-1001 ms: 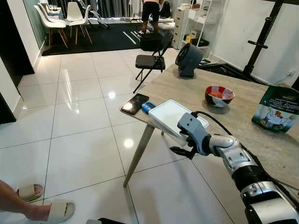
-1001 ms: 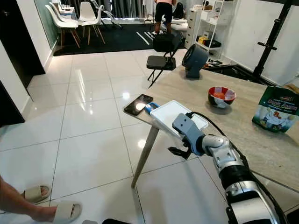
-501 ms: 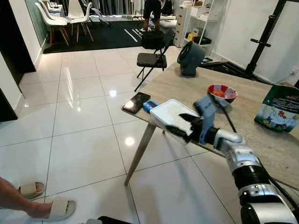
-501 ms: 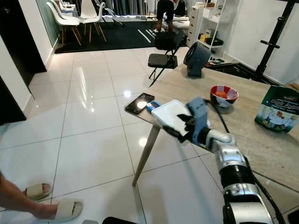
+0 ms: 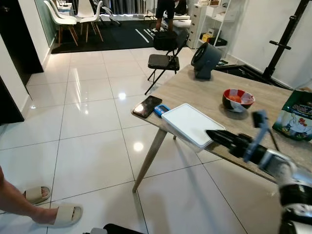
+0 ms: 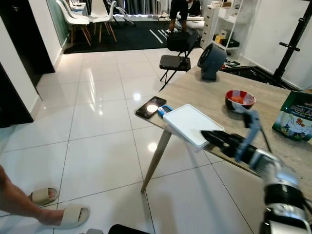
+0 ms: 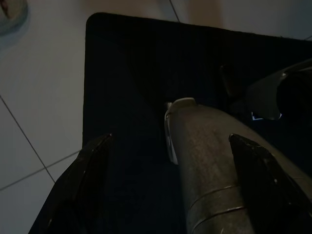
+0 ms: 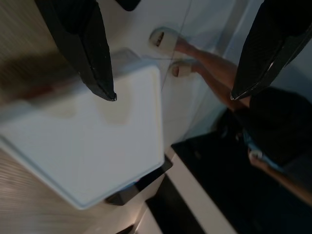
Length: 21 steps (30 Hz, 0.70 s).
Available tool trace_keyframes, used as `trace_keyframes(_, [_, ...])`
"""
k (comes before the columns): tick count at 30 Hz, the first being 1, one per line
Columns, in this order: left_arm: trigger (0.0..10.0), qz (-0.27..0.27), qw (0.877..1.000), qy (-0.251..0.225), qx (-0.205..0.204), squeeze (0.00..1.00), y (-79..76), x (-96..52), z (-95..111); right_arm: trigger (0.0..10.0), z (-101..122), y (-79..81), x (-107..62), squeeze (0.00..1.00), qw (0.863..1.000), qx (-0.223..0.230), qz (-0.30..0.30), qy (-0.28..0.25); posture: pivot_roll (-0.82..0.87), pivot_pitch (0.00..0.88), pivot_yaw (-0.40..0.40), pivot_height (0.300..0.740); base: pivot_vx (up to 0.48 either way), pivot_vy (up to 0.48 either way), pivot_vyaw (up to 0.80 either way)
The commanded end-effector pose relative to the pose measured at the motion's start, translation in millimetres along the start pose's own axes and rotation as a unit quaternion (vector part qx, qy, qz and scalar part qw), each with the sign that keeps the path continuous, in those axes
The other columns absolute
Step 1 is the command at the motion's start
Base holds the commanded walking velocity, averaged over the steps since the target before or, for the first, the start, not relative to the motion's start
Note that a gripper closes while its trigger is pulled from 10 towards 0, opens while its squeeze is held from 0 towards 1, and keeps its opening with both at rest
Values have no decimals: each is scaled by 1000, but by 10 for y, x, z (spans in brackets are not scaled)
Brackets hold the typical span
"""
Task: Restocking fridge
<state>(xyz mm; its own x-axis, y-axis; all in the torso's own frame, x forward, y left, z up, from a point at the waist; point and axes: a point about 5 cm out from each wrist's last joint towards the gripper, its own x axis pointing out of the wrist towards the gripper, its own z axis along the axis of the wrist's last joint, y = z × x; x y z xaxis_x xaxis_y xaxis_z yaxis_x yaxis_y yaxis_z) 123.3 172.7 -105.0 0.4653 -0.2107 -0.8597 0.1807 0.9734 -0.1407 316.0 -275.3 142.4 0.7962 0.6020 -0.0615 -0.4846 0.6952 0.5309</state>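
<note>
A flat white box (image 5: 192, 124) lies near the corner of the wooden table (image 5: 204, 90). My right gripper (image 5: 210, 134) is open and reaches low over the table, its black fingertips at the box's near edge. In the right wrist view the white box (image 8: 92, 146) lies under and past the spread fingers (image 8: 83, 44), with nothing between them. Further back on the table are a red bowl (image 5: 238, 99) with orange food and a green bag (image 5: 295, 114). The left wrist view is dark; the left gripper's fingers (image 7: 80, 180) stand apart beside my own leg.
A black phone (image 5: 147, 106) and a small blue item (image 5: 162, 110) lie at the table corner. A grey fan (image 5: 204, 61) stands at the far edge, with a folding chair (image 5: 163, 61) behind it. A person's sandalled foot (image 5: 53, 214) rests on the white tiles at lower left.
My right arm has risen a little and turned, so the gripper now points over the white box. The view has shifted slightly.
</note>
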Motion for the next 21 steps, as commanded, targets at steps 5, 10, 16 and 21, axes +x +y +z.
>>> trace_keyframes(5, [10000, -5, 1000, 23, 0, 0, -32, -17, -120, 10000, -155, -86, -242, 0, 998, 21, -5, 56, -99, 0, -38, 740, 0, 0, 0])
trace_keyframes(10, [10000, -5, 1000, 26, 2, 0, -31, -19, -130, 10000, -403, -143, -359, 0, 992, 23, -18, 124, -110, 0, -39, 740, 0, 0, 0])
trace_keyframes(16, [10000, -7, 999, 31, 4, 0, -45, -21, -155, 10000, -1009, -207, -467, 0, 973, 118, -32, 195, -127, 0, -50, 740, 0, 0, 0])
trace_keyframes(21, [10000, -8, 999, 33, 4, 0, -52, -22, -166, 10000, -1097, -192, -416, 0, 972, 150, -35, 177, -131, 0, -52, 740, 0, 0, 0])
